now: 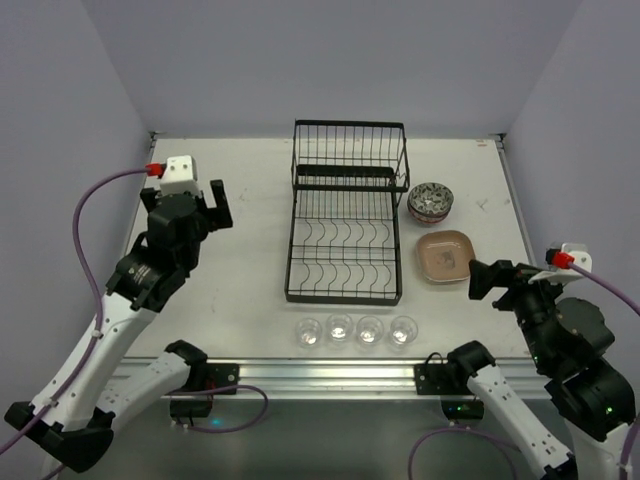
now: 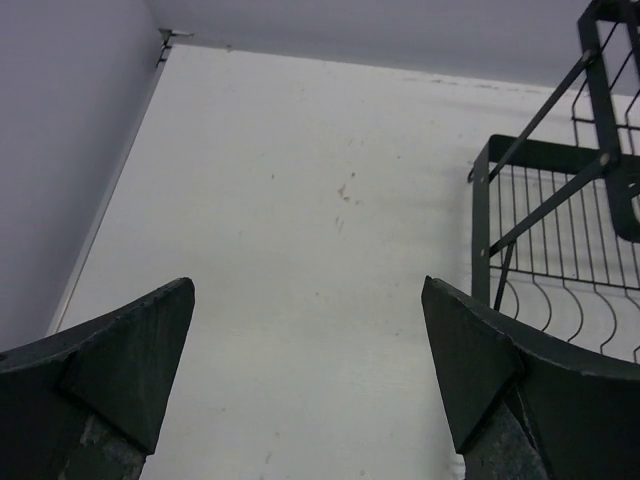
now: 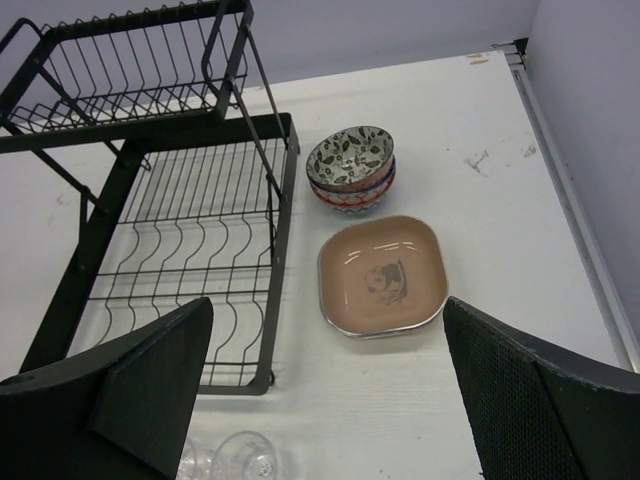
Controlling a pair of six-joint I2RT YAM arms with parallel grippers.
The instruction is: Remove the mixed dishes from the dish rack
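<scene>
The black wire dish rack (image 1: 347, 215) stands mid-table with no dishes showing in it; it also shows in the left wrist view (image 2: 560, 230) and the right wrist view (image 3: 180, 250). Right of it is a stack of patterned bowls (image 1: 431, 203) (image 3: 350, 165). In front of them lies a brown rounded-square plate (image 1: 445, 256) (image 3: 383, 275). Several clear glasses (image 1: 355, 331) stand in a row before the rack; one shows in the right wrist view (image 3: 245, 458). No yellow or purple plate shows. My left gripper (image 1: 215, 205) (image 2: 306, 300) is open and empty left of the rack. My right gripper (image 1: 487, 281) (image 3: 326, 340) is open and empty, just right of the plate.
The white table (image 1: 240, 250) has walls at the back and both sides. A metal rail (image 1: 330, 375) runs along the near edge in front of the glasses. Purple cables (image 1: 95, 200) trail from both wrists.
</scene>
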